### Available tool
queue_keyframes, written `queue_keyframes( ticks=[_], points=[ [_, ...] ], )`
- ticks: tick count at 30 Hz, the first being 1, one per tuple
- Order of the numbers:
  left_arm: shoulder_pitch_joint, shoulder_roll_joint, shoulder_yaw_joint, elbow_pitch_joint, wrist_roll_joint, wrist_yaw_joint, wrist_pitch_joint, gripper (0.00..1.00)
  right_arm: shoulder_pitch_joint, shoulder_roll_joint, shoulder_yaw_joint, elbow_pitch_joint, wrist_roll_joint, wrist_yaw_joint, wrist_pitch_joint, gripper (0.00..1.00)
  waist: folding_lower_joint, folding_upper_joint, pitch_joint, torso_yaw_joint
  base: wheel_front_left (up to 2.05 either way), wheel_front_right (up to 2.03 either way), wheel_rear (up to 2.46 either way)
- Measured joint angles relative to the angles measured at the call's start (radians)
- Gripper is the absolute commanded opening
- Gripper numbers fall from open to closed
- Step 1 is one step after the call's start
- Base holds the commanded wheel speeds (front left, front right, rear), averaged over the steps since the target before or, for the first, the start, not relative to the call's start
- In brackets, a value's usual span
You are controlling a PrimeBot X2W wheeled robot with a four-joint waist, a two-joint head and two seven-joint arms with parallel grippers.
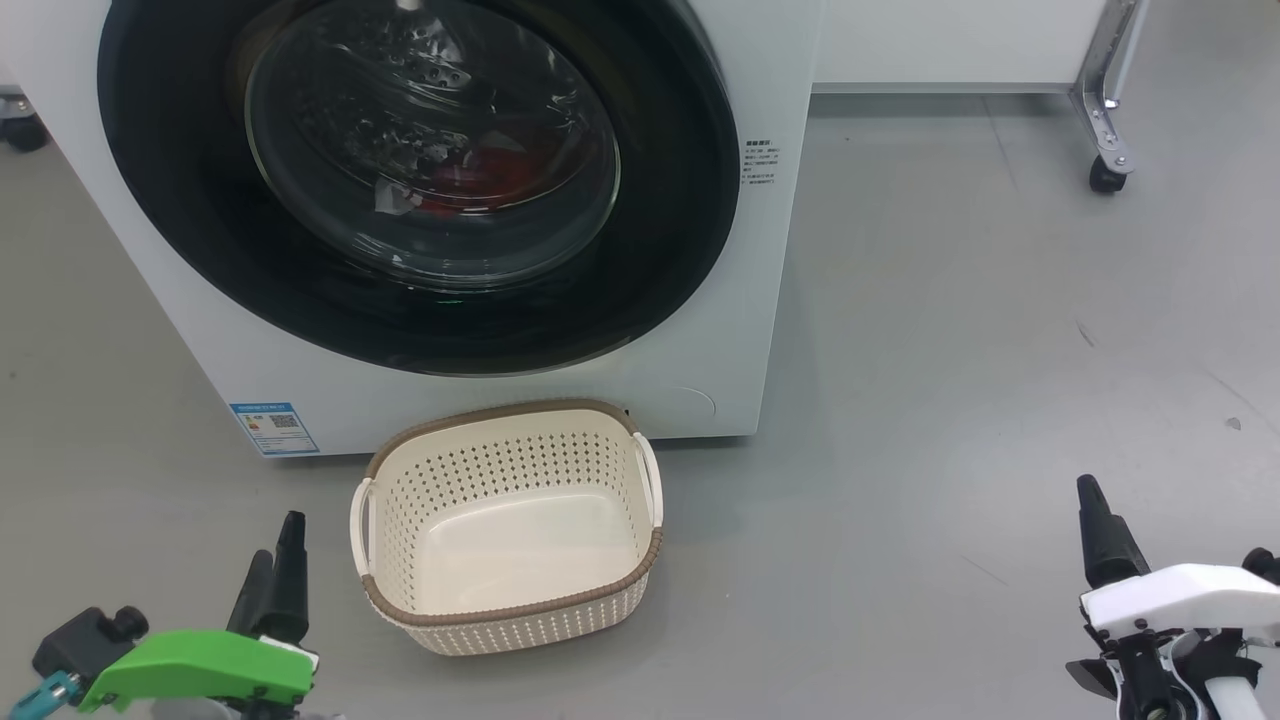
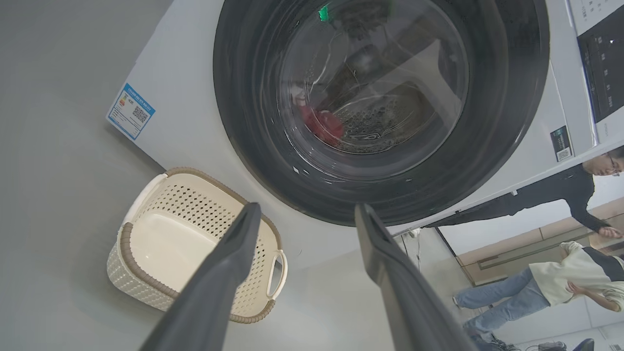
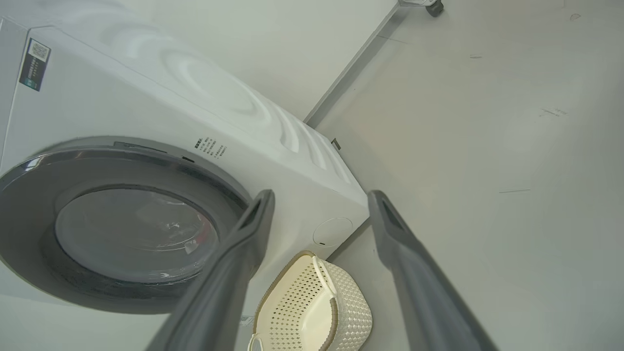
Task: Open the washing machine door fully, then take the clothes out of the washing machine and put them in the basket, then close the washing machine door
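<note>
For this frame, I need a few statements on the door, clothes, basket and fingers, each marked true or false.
1. The washing machine door is shut, with the red clothes behind its glass. True.
2. The basket is empty. True.
3. The basket stands on top of the washing machine. False: it stands on the floor in front of it.
4. The left gripper and right gripper have their fingers apart, holding nothing. True.
5. A finger touches the door. False: both grippers are clear of it.
</note>
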Motion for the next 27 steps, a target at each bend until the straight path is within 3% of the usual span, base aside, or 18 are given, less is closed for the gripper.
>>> queue_keyframes(
  ticks=[14,27],
  points=[
    [-0.007,0.018,-0.065,-0.029,0.252,0.053,-0.047,1.00,-0.012,-0.026,0.100,-0.002,-0.237,-0.037,-0.050,1.00,0.0000,0.0000,-0.006,0.006,0.00,0.00,0.00],
    [-0.007,0.019,-0.111,-0.031,0.402,0.079,-0.085,1.00,-0.014,-0.025,0.150,-0.001,-0.387,-0.069,-0.089,1.00,0.0000,0.0000,-0.011,0.008,0.00,0.00,0.00]
  ],
)
